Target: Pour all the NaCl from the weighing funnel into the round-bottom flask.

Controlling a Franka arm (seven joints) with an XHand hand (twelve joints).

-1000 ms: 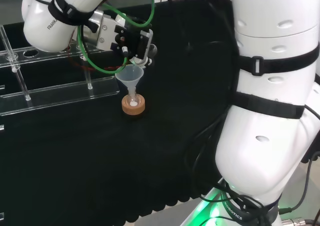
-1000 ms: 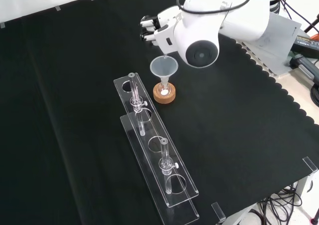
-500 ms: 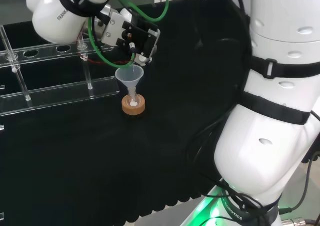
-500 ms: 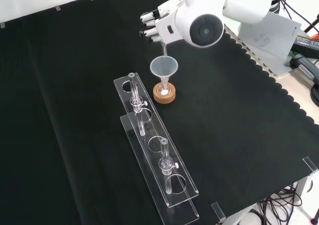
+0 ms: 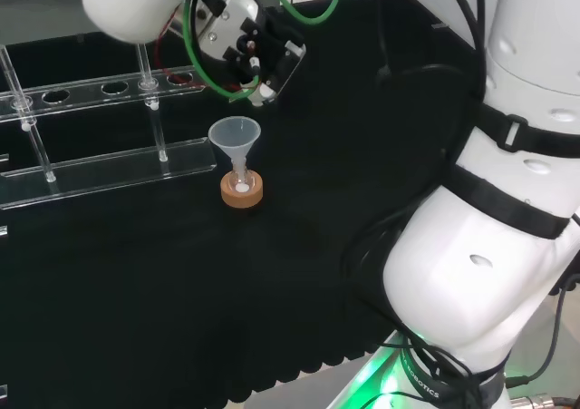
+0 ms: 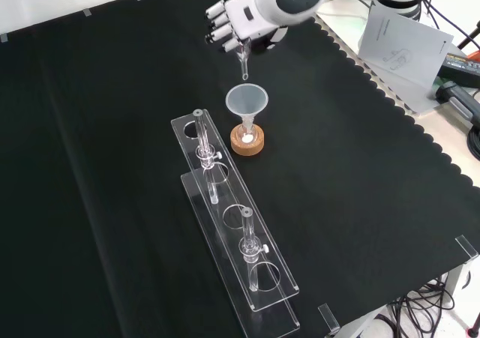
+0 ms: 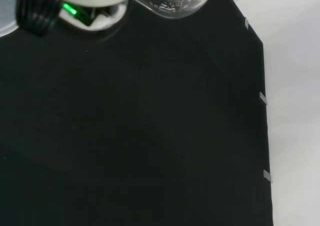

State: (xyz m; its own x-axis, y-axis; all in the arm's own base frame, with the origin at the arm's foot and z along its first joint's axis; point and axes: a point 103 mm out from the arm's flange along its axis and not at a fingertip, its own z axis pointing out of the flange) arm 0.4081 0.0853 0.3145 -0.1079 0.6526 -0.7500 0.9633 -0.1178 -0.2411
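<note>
Weighing funnel (image 6: 244,62), pinched in the robot hand (image 6: 238,19), hangs above a plastic funnel (image 6: 247,102).

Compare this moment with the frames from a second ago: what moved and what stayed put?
The hand lifted up and away from the funnel, carrying the weighing funnel with its spout pointing down. The funnel, cork ring and clear racks stayed in place.

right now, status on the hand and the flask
Hand above the funnel, fingers curled on the weighing funnel, spout down. Funnel seated in the flask on its cork ring; white powder inside. Nothing between.
</note>
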